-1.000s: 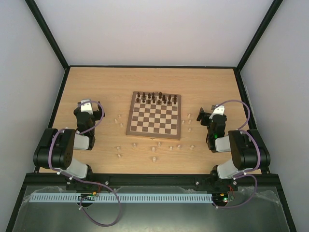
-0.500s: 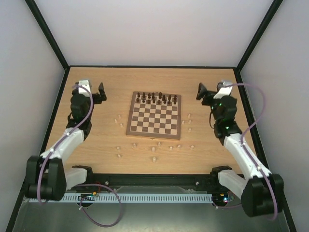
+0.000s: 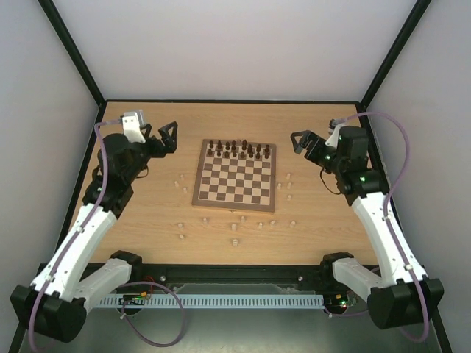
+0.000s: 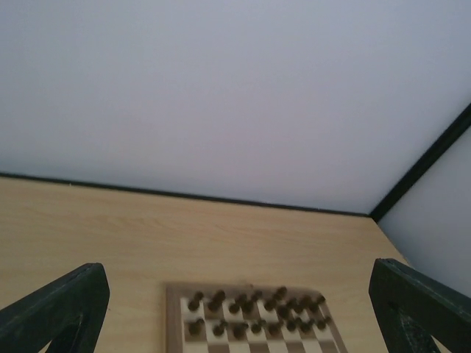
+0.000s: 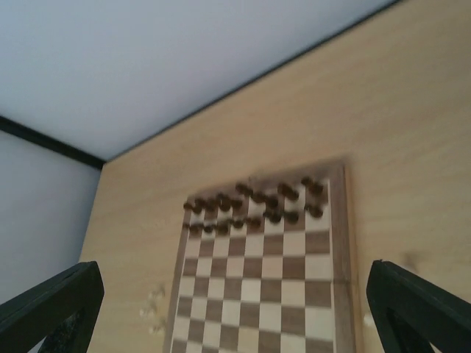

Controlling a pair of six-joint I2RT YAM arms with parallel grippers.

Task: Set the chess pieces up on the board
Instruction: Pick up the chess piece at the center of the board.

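The board (image 3: 234,175) lies mid-table, with dark pieces standing on its two far rows. The pale chess pieces are scattered on the table: a few left of the board (image 3: 178,181), a few to its right (image 3: 288,181), and several in front (image 3: 237,223). My left gripper (image 3: 163,138) hovers open beyond the board's far left corner, nothing between its fingers. My right gripper (image 3: 302,144) hovers open off the far right corner, also empty. The left wrist view shows the board's (image 4: 174,321) far rows between the open fingers (image 4: 70,301). In the right wrist view the board (image 5: 340,243) and a few pale pieces (image 5: 153,309) appear.
Dark brown pieces (image 3: 239,149) crowd the board's far two rows. Black frame rails (image 3: 232,101) and white walls bound the tabletop. Both arm bases sit at the near edge (image 3: 221,271).
Both arms unfolded from near their bases and reached outward and farther back. The grippers now flank the board's far corners and point toward it. Both stayed open.
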